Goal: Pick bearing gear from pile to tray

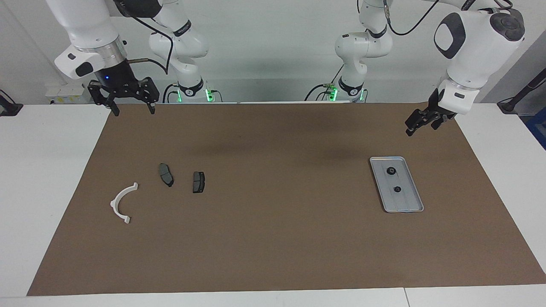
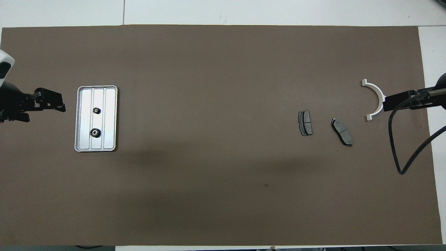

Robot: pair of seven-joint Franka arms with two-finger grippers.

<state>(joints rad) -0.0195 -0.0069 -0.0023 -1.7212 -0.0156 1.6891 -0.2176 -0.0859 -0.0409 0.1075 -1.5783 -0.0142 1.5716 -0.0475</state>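
Two bearing gears (image 1: 391,171) (image 1: 397,189) are lying in the tray (image 1: 416,187). The right gripper (image 1: 133,97) is hanging open, empty, above the mat (image 1: 273,238), away from the tray; the left gripper (image 1: 420,121), whose fingers I can see are open, is hovering near the tray.

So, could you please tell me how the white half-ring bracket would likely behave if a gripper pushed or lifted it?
The white half-ring bracket lies flat on the brown mat, so it should slide or pivot, not roll. It looks thin, probably light and fairly stiff. Gripped at one end, it might swing.
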